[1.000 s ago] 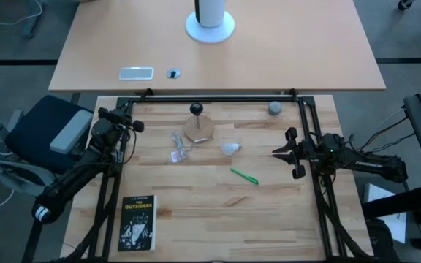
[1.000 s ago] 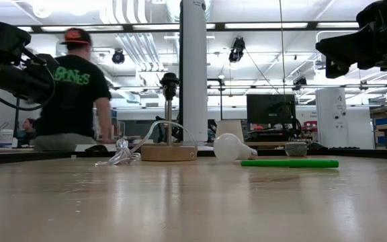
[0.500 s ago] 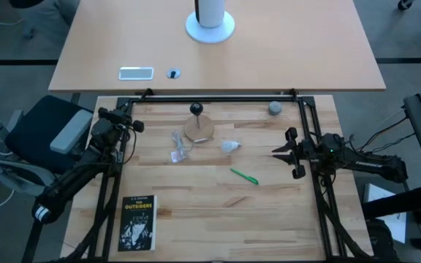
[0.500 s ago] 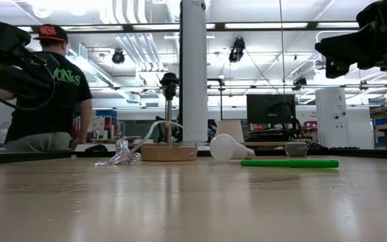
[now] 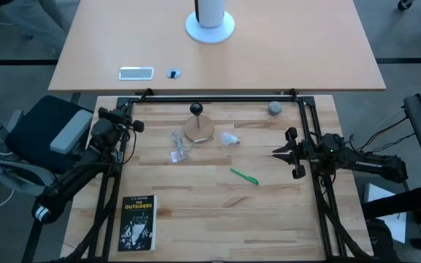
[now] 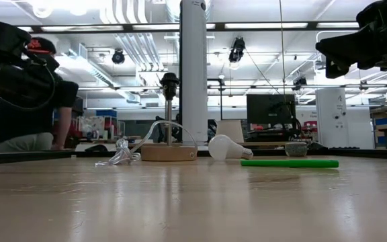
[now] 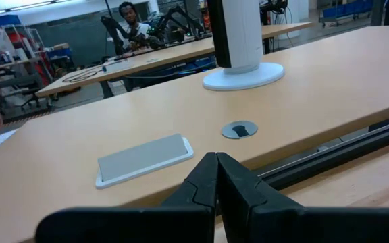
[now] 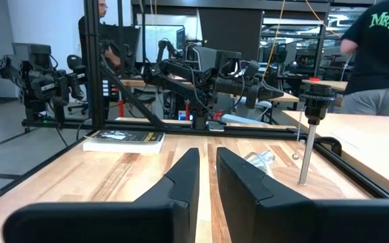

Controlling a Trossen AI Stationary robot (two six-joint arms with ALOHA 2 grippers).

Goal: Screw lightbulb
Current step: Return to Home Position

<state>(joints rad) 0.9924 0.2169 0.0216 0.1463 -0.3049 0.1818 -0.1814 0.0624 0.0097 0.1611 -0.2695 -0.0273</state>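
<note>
One paperback book (image 5: pixel 138 223) lies nearest, by the front of the bench (image 5: pixel 218 226) on the left arm's side. A green pen (image 5: pixel 244 176) lies further in, near mid-bench, touching nothing.

Next in depth is the lightbulb (image 5: pixel 229 138). It lies on its side on the bare boards, just beside the wooden foot of the lamp (image 5: pixel 199 130) but apart from it, and it is not in the socket. In the low view its globe is turned toward the lamp and its threaded base toward the right arm's side.

Assessment: the bulb is light, rigid, thin-walled and breakable. The smooth round globe would roll at a nudge and slip under a hard pinch. The best hold is judged to be across the widest part of the globe, with gentle pressure, leaving the threads free.

Both claws stand at roughly this depth, at opposite sides.
- **Right claw** (image 5: pixel 276 152): it hangs just inside the right rail, pointing inward, well apart from the bulb. Its fingers are parted by a narrow slit and hold nothing.
- **Left claw** (image 5: pixel 136 126): it sits at the left rail, closed tip to tip and empty. The lamp and a clear wrapper (image 5: pixel 178 146) lie between it and the bulb.

Farther back, the lamp's socket (image 5: pixel 196 109) stands empty, and a grey ball (image 5: pixel 275 108) rests by the far rail.
</note>
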